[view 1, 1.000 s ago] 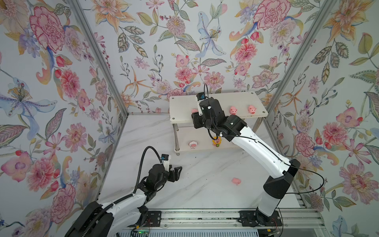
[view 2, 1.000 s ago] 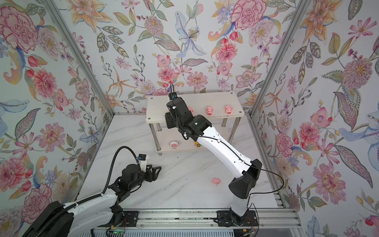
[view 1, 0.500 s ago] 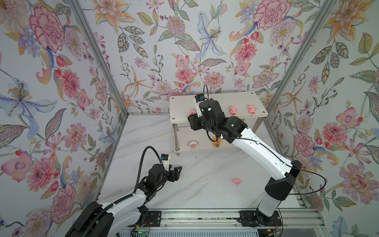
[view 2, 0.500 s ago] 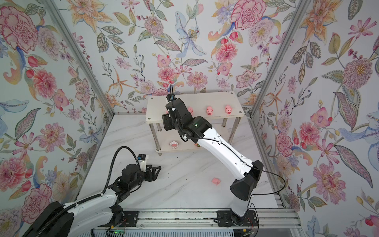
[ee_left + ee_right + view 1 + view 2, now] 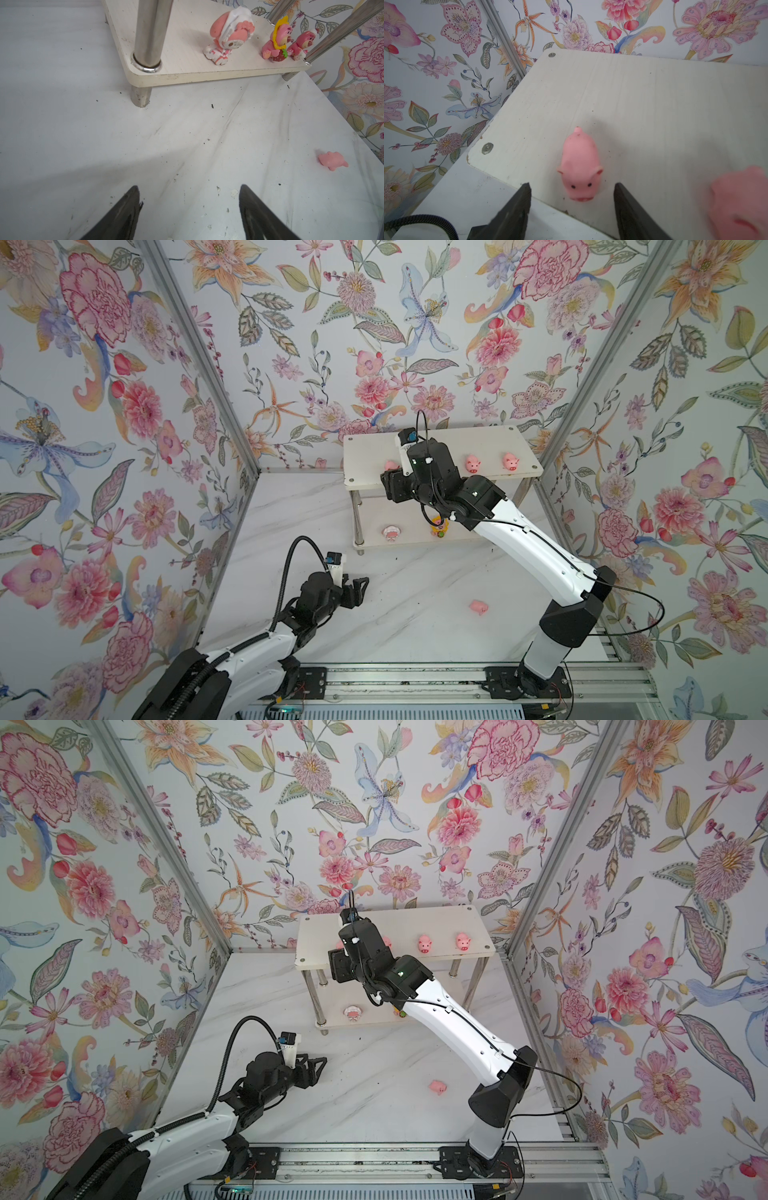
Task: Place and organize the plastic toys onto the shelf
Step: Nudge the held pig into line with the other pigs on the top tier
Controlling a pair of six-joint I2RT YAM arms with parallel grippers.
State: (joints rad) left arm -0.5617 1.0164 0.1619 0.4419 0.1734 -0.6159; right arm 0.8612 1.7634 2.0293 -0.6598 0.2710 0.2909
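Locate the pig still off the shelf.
In both top views the pig lies on the table, right of centre, in front of the shelf.

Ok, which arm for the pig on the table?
Left, probably. The left gripper hangs low over the table, open and empty, the pig ahead of it. The right gripper is up at the shelf, open around another pig.

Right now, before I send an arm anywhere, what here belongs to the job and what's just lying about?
Belongs to the job: shelf; left pig, blurred pink toy beside it, middle pig, end pig on top board; white-pink figurine, sunflower figurine, dark pink bear on lower board; lone pig on table.
Lying about: dark specks on it; floral wallpaper; metal base rail.
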